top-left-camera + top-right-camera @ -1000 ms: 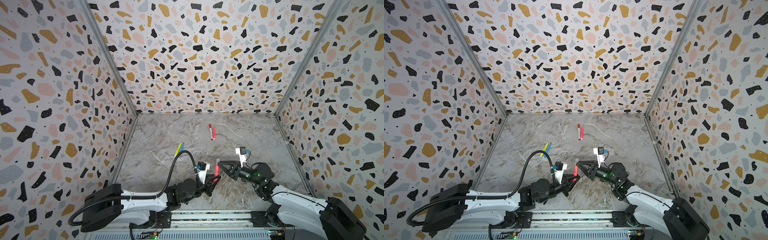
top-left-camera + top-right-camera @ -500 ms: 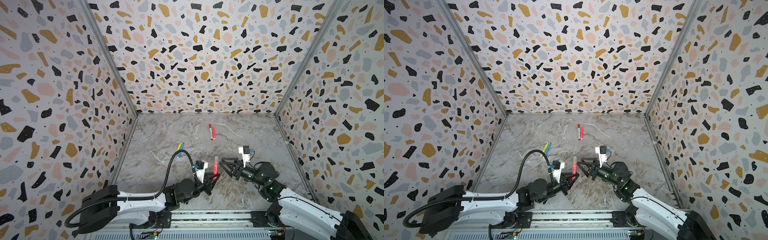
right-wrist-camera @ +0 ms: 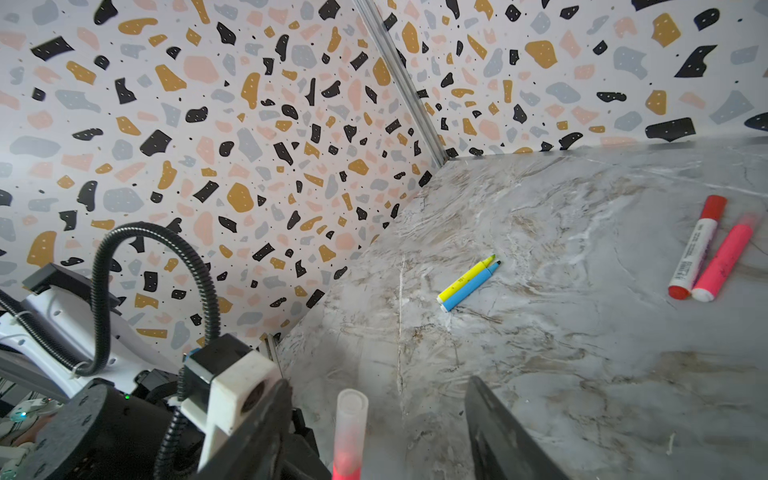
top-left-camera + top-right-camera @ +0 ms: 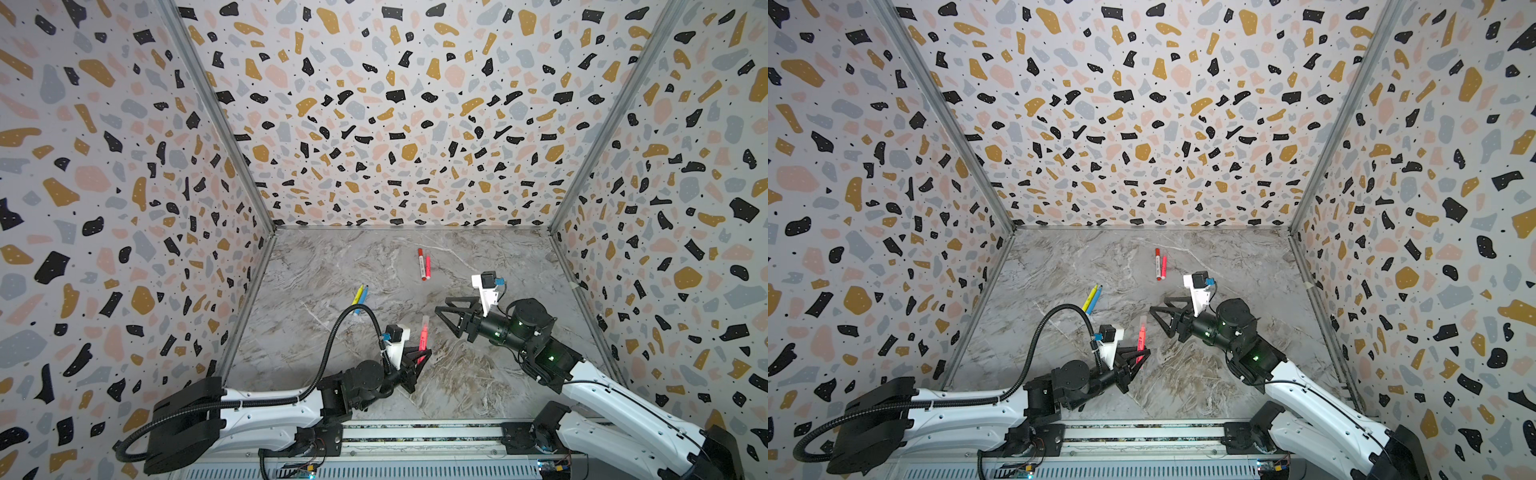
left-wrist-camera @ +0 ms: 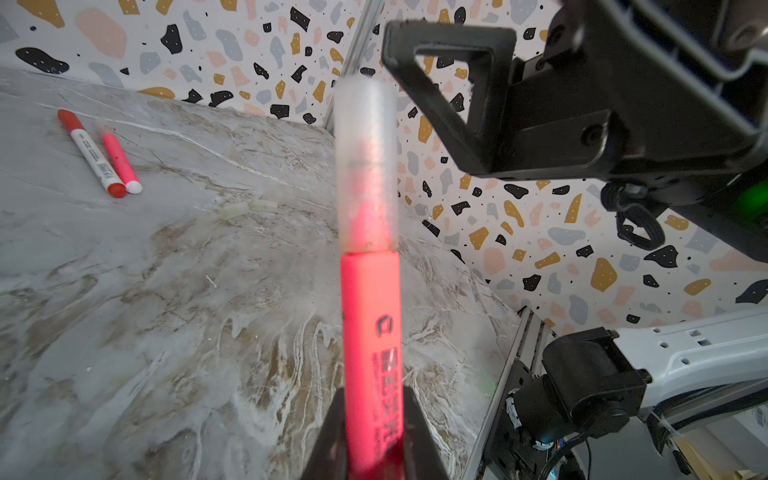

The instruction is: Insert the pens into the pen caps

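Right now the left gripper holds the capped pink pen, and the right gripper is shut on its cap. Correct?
No: the right gripper is open, clear of the cap, as a top view shows. The left gripper does hold the capped pink pen.

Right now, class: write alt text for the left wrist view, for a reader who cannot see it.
A pink highlighter, tip inside a clear cap, is clamped between the left fingers. A right finger hovers beside the cap; a red-ended white marker and a pink pen lie side by side on the table.
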### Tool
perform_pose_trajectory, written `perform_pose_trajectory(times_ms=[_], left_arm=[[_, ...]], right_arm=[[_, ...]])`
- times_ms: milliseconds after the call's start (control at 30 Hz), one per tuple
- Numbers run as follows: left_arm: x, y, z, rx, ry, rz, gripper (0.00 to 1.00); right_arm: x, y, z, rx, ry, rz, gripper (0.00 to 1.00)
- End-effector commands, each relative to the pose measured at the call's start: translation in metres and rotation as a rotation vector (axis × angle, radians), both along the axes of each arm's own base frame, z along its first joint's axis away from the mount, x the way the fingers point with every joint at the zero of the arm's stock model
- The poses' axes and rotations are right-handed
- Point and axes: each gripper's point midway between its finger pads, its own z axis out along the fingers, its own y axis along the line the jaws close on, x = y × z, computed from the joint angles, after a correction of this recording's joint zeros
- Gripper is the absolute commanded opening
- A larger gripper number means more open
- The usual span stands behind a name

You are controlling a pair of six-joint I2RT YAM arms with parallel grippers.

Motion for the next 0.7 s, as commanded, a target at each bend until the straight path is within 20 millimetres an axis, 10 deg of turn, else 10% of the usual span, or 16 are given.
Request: perform_pose_trajectory(times_ms=[0,667], left_arm=[[0.002,0.006,0.006,-0.018,-0.028,0.025,0.00],[0.000,0.016,-0.008,0.008,-0.020,0.035,0.00]], right_arm=[[0.004,0.000,0.014,-0.028,-0.032,-0.003,0.68],[0.035,0.034,0.016,-0.114,0.036,0.059,0.70]])
